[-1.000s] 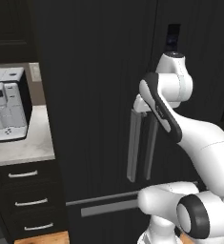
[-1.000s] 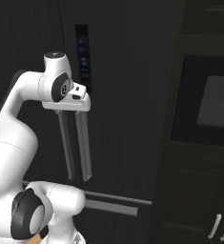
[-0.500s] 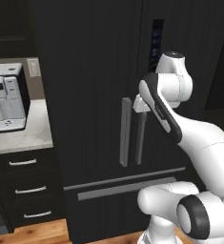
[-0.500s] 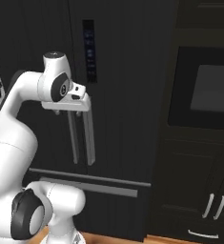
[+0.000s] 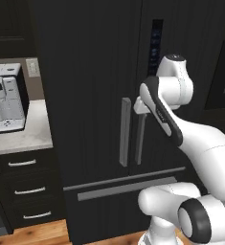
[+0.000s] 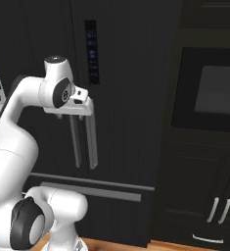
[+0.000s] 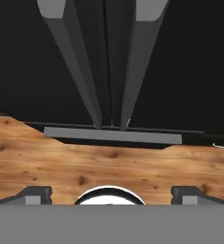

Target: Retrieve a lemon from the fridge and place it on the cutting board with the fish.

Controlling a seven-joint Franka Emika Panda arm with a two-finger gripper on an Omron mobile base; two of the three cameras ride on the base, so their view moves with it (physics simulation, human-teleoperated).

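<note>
Gripper (image 7: 108, 195): jaws spread wide, nothing between them; both dark finger tips (image 7: 32, 194) rise at the bottom of the hand view, well apart. Hand position: raised in front of the fridge (image 5: 95, 72), near the top ends of its two long grey bar handles (image 5: 125, 131), just beside them and, as far as the base views tell, not touching. Fridge: tall, black, both doors shut, bottom drawer (image 5: 128, 191) shut. Handles: upright, long axis vertical, side by side at the door seam; in the hand view they run away from the hand toward the drawer bar and the wooden floor (image 7: 108, 167), so the hand looks down along them. Lemon, cutting board, fish: not located; the lemon is presumably behind the shut doors. Judgement: next move calls for the open jaws to straddle one vertical handle across its narrow width, then close and pull.
</note>
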